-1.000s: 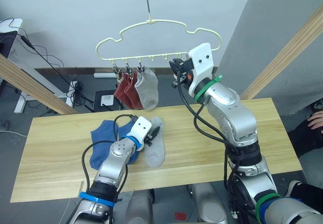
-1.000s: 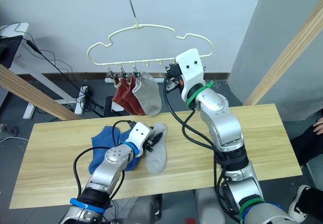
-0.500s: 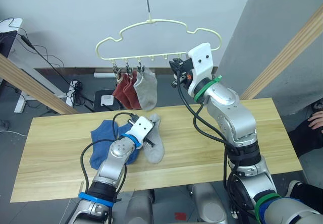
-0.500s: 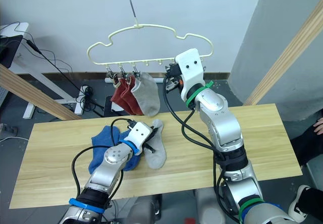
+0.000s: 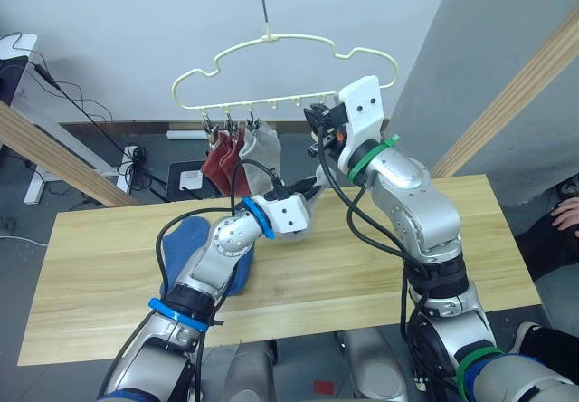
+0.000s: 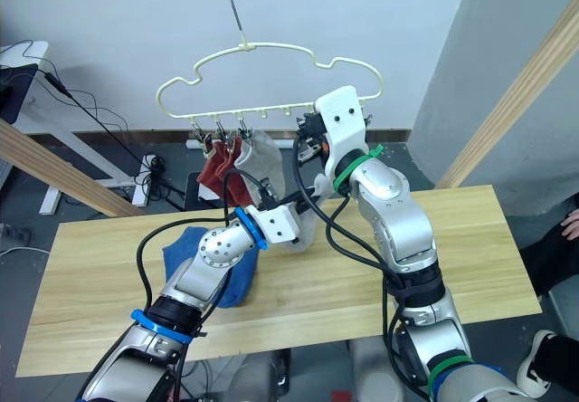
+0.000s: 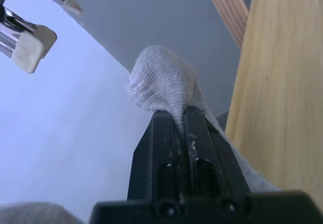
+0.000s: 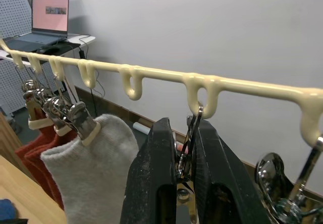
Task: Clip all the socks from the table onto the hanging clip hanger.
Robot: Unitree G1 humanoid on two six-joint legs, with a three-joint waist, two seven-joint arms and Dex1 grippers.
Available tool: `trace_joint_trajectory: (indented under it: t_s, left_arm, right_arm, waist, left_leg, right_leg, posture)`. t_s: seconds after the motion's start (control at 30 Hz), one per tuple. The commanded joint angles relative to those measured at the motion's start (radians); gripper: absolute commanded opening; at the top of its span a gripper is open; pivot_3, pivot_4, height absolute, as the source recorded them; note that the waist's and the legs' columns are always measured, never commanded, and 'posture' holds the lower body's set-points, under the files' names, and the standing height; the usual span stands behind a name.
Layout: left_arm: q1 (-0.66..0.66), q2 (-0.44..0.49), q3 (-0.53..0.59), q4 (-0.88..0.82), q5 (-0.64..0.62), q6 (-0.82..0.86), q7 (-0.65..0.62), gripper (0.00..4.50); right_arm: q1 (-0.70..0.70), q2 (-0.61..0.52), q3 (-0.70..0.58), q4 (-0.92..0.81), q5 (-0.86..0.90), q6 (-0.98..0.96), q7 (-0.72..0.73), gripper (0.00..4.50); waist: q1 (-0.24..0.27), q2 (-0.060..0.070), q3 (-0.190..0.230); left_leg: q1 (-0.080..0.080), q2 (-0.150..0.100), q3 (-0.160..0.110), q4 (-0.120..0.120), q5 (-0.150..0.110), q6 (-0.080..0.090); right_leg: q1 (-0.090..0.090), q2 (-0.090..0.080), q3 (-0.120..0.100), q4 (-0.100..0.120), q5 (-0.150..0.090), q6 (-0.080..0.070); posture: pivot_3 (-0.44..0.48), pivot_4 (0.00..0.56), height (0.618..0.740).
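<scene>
No text, label, brand or number could be read anywhere; the laptop screen [image 8: 50,12] showed only unreadable marks.

The light grey knitted-cloth sock [image 7: 164,80] looks soft, matt and finely ribbed, pinched in the smooth black plastic fingers [image 7: 166,148] of the left gripper. The pale yellow cloud-outline plastic clip hanger [image 8: 151,74] is smooth with a slight sheen, and its small metal clips [image 8: 189,133] are shiny. The long light wooden plank table [image 5: 380,266] has a smooth matt finish with visible grain.
</scene>
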Motion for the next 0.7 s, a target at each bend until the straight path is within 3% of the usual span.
trace_joint_trajectory:
  t_s: [0.03,0.7]
  left_arm:
    - [-0.023,-0.006,0.022,-0.018,0.007,-0.026,0.043,0.0]
    - [-0.075,-0.019,0.06,-0.004,-0.026,-0.07,0.085,0.0]
  right_arm:
    - [0.0,0.004,-0.001,-0.057,0.021,-0.001,0.002,0.1]
    - [0.002,-0.007,0.008,-0.051,0.035,0.0,0.002,0.1]
  waist:
    - [0.0,0.0,0.0]
    - [0.001,0.0,0.0]
  left_leg:
    - [0.0,0.0,0.0,0.0,0.0,0.0]
    - [0.0,0.0,0.0,0.0,0.0,0.0]
  right_leg:
    - [0.0,0.0,0.0,0.0,0.0,0.0]
    - [0.0,0.0,0.0,0.0,0.0,0.0]
  posture:
    - [-0.203,0.324,0.74]
    - [-0.197,0.319,0.74]
